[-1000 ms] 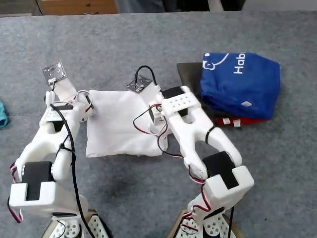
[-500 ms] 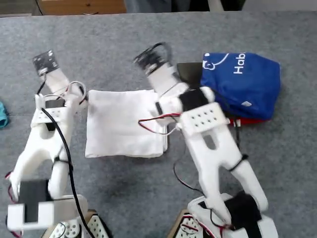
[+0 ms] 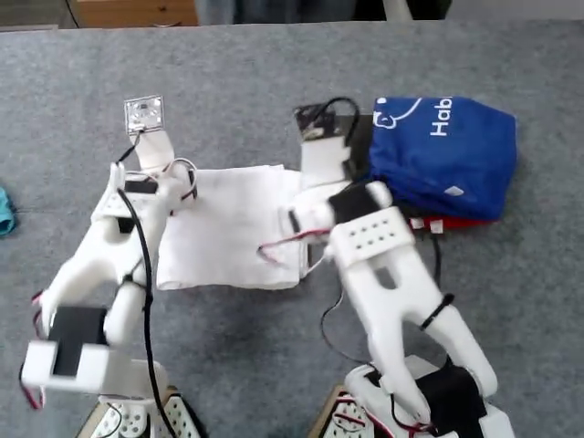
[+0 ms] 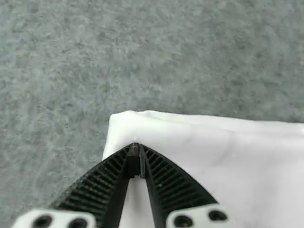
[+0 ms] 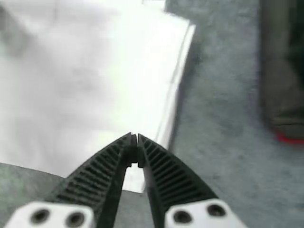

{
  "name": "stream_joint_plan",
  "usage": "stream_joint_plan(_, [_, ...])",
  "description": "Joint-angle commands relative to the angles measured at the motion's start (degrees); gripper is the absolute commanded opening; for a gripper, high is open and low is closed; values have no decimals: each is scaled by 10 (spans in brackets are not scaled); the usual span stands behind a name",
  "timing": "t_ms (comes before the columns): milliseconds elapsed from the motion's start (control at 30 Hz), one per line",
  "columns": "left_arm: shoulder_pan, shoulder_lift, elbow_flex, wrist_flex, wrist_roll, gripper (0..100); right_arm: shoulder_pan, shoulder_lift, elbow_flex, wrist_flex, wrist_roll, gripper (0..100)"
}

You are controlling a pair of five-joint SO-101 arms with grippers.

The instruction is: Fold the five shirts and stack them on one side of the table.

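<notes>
While extended over the white shirt (image 3: 228,228), left end effector (image 4: 135,151) and right end effector (image 5: 133,139) each sit closed.

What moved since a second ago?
The left gripper swung outward, then back over a far corner of the white shirt. The right gripper rose at the shirt's edge nearest the blue shirt. Both are shut. The two shirts stayed put.

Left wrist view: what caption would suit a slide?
Shut left gripper at a corner of the folded white shirt on the grey table.
</notes>
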Motion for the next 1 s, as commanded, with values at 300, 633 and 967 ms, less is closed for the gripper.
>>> stream_joint_plan(300, [-35,63,-86,7,-5,28,-79,7,138,-186,-64,14])
stream_joint_plan(633, [-27,59,-77,6,-6,28,42,164,55,-179,-87,14])
stream_joint_plan(967, [-50,35,-73,9,-5,28,-20,107,-114,57,-90,14])
